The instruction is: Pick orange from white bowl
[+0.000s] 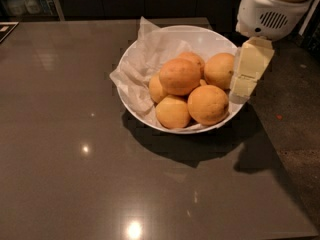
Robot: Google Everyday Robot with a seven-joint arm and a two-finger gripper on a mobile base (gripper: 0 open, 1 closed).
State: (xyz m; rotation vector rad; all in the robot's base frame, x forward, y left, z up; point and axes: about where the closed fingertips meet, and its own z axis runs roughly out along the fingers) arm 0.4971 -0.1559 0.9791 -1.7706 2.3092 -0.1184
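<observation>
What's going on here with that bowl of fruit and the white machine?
A robot arm is going after an orange. Its gripper hangs at the right rim of the white bowl, close beside the fruit. The orange it wants, the big reddish one on top of the pile, lies untouched among the other oranges on crumpled paper. The bowl sits on a dark table.

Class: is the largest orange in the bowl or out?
In. The orange sits atop others inside the white bowl; the gripper hangs at its right rim.
</observation>
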